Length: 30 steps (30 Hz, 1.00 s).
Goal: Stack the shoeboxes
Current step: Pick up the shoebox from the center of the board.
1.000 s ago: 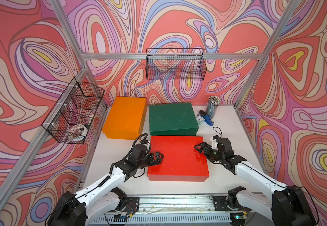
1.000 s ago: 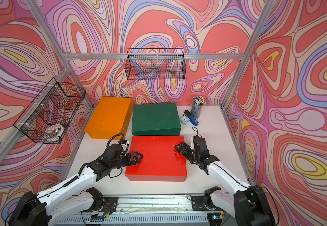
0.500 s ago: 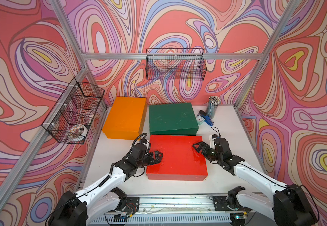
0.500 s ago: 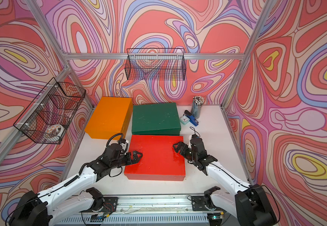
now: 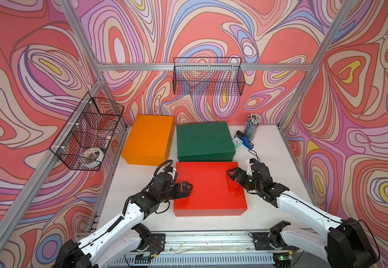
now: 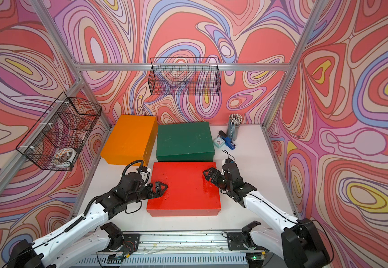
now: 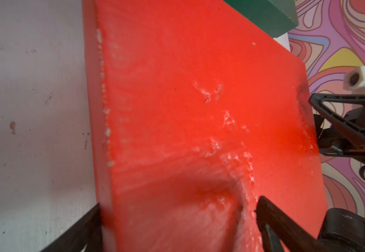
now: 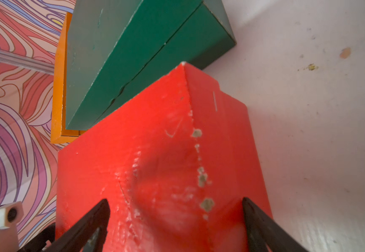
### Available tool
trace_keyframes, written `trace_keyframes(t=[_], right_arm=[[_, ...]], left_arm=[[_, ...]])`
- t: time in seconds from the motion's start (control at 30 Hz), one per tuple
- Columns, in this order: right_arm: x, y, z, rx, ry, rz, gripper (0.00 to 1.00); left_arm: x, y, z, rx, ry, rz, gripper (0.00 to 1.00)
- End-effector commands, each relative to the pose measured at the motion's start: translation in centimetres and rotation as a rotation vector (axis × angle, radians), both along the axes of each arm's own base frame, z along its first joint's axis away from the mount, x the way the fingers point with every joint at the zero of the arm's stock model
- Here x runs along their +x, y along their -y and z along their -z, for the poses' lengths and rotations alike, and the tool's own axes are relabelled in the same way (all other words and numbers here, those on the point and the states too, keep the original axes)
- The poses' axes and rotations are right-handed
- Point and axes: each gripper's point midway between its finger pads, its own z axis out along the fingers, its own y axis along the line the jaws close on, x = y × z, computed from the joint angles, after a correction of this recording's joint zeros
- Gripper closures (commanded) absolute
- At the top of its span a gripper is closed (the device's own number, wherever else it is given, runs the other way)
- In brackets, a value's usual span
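Red rectangular cardboard shoebox (image 5: 209, 188) sits on the white counter (image 5: 274, 162), its long axis running from the left fingers (image 7: 266, 207) to the right fingers (image 8: 98, 211). Both pairs stand apart, each astride a short end's upper edge. Beyond the fingertips lie the dark green cardboard shoebox (image 5: 204, 139), likewise crosswise, and the orange cardboard shoebox (image 5: 148, 137), pointing away.

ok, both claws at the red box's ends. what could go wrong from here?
1. The left claw and right claw straddle only the rim of the red box; its top looks dented, so the lid may buckle or lift off.
2. The green box sits just beyond with its lid tilted; a box stacked there could rock or slide.
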Motion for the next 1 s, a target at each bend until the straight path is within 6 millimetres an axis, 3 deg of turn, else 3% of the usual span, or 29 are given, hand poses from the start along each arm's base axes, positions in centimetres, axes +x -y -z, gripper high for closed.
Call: trace_keyframes(t=[0.0,0.3,0.57,0.73,0.97], right_arm=[[-0.3,-2.6,-2.3,0.071,0.018,-0.078,0.07],[0.7,-3.8,-5.8,0.048,0.044,-0.102,0.15],[2.5,-4.7,-10.5,0.025,0.113,-0.12,0.16],[4.6,-5.5,-14.4,0.0,0.186,-0.123,0.15],[8.9,-7.5,-18.3,-0.039,0.246,-0.149,0.15]], left_arm=[[-0.2,3.1,-6.1,-0.166,0.1,0.103,0.0],[-0.1,3.3,-10.7,-0.167,0.163,0.118,0.0],[0.7,3.9,-14.8,-0.185,0.227,0.126,0.0],[2.3,5.0,-17.6,-0.19,0.267,0.132,0.0],[5.7,7.6,-21.0,-0.17,0.313,0.157,0.0]])
